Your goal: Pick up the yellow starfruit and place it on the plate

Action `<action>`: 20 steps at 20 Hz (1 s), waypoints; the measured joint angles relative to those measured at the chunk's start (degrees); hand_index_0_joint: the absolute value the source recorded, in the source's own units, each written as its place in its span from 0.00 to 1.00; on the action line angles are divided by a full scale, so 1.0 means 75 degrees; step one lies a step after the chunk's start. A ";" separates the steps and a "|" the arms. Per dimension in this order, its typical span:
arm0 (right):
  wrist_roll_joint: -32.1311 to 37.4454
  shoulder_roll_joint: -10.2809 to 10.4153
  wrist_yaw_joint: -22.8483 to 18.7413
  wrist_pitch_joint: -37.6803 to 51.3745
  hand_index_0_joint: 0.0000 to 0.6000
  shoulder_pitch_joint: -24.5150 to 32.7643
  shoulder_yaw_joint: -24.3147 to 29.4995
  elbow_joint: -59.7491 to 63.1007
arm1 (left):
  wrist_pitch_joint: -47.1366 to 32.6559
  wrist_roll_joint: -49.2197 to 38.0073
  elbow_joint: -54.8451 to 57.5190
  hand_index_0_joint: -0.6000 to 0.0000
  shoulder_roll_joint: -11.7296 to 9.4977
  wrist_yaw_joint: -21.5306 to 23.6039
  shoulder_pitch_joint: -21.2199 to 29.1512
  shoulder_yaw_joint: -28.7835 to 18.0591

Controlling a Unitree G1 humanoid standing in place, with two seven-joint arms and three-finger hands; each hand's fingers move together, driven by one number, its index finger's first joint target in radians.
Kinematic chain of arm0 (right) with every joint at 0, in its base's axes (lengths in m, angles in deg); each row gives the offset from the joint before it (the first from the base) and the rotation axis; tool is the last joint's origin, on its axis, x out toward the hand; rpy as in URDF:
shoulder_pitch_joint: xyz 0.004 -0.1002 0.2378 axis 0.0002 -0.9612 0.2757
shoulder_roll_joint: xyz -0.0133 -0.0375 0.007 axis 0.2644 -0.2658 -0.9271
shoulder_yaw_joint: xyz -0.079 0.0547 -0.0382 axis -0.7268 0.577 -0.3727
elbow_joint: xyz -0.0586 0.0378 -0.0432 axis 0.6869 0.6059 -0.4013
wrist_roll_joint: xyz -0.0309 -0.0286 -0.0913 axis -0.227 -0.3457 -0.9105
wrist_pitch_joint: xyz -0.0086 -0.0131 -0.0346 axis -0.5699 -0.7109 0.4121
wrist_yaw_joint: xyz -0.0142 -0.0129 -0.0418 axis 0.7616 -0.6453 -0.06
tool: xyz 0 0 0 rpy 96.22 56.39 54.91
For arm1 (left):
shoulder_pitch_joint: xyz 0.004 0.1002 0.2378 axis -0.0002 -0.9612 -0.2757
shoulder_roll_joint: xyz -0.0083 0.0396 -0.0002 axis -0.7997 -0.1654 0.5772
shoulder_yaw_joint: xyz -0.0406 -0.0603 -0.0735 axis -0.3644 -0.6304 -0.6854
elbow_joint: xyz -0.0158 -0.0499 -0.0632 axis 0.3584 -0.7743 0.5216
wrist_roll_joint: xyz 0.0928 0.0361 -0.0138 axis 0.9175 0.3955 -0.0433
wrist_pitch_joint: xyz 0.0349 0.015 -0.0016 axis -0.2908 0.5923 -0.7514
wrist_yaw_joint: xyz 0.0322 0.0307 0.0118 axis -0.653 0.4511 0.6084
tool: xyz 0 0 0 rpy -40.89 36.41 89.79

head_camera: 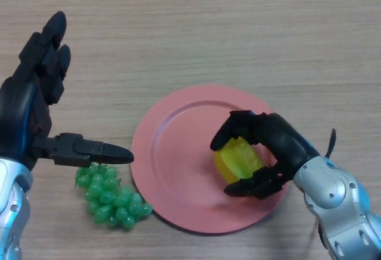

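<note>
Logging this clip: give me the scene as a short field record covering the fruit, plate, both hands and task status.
surface: wooden table
plate: pink plate, round, centre of view
starfruit: yellow starfruit, over the plate's right part
right hand: right hand, fingers and thumb curled round the starfruit
left hand: left hand, open, fingers straight, thumb pointing toward the plate, holding nothing
other item: green grapes, on the table at the plate's lower left edge, under the left thumb
task status: starfruit at the plate, not yet released
</note>
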 measured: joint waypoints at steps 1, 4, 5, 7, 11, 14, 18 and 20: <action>0.0007 0.0000 0.0000 -0.0074 0.17 -0.0001 -0.0001 -0.0106 | 0.0000 0.0001 0.0000 1.00 0.0000 0.0000 0.0000 0.0035; 0.0433 0.0001 -0.0009 -0.0438 0.00 0.0003 0.0003 -0.0764 | 0.0000 0.0008 0.0113 1.00 0.0012 0.0000 -0.0010 0.0209; 0.0447 0.0000 -0.0009 -0.0449 0.00 0.0002 0.0006 -0.0839 | 0.0000 0.0019 0.0123 1.00 0.0014 0.0000 -0.0015 0.0208; 0.0443 0.0001 -0.0114 -0.0472 0.00 0.0015 0.0113 -0.0904 | 0.0000 0.0056 0.0131 1.00 0.0018 0.0000 -0.0044 0.0208; 0.0466 0.0011 -0.0117 -0.1100 0.00 0.0069 0.1156 -0.2187 | 0.0000 0.0042 0.0516 1.00 0.0016 -0.0001 -0.0082 0.0188; 0.1414 0.0006 0.0030 -0.1863 0.00 -0.0233 0.1714 -0.3465 | 0.0000 -0.0044 0.0647 1.00 0.0013 -0.0031 -0.0086 0.0173; 0.3383 0.0001 -0.0530 -0.2270 0.00 -0.1076 0.1925 -0.4795 | 0.0015 -0.0069 0.0768 1.00 -0.0011 -0.0450 -0.0232 0.0079; 0.3869 0.0002 -0.1219 -0.2259 0.00 -0.1313 0.1925 -0.5126 | 0.0016 -0.0065 0.0898 1.00 -0.0011 -0.0481 -0.0254 -0.0052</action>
